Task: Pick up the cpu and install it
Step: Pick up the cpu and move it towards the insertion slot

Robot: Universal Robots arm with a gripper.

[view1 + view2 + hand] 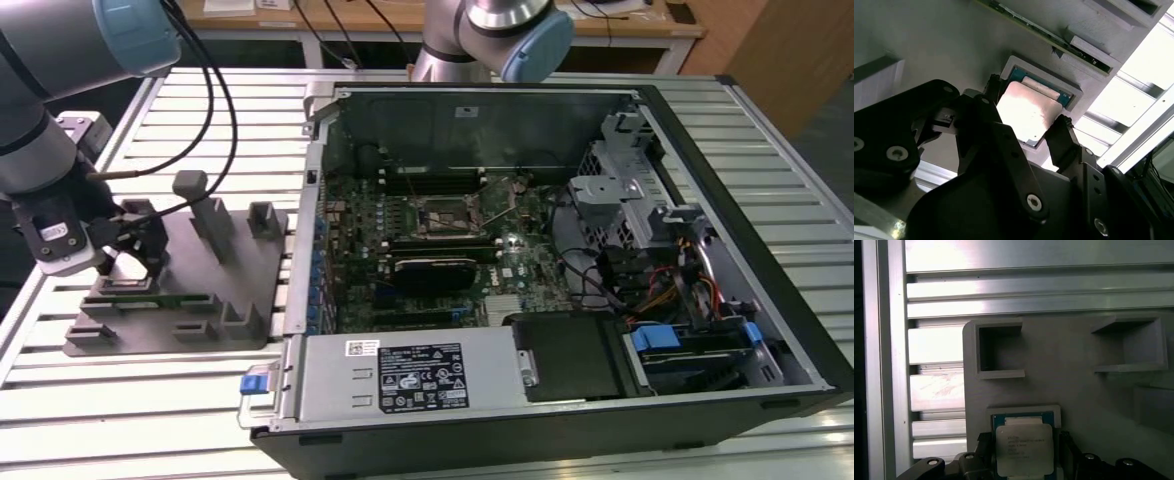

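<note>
The cpu (1024, 449) sits between my fingers (1064, 142) in its square pocket, near the edge of the grey holder (200, 335) that lies toward the exterior view's left. In both wrist views its silver top faces up and looks level. My jaws are wide open around two opposite edges of the chip. It is still seated in the pocket, inside the rim.

My gripper (127, 258) hangs low over the holder, which rests on the slatted tabletop (134, 425) by its edge at the exterior view's left, just beside the open computer case (694, 130). The socket (445, 215) lies well apart, mid-board inside the case.

I judge this to be the pick-up step, with the grasp not yet made and the install not yet begun. Any move after the grasp calls for a straight, level rise, so that no corner catches the pocket wall, and steady grip pressure.
</note>
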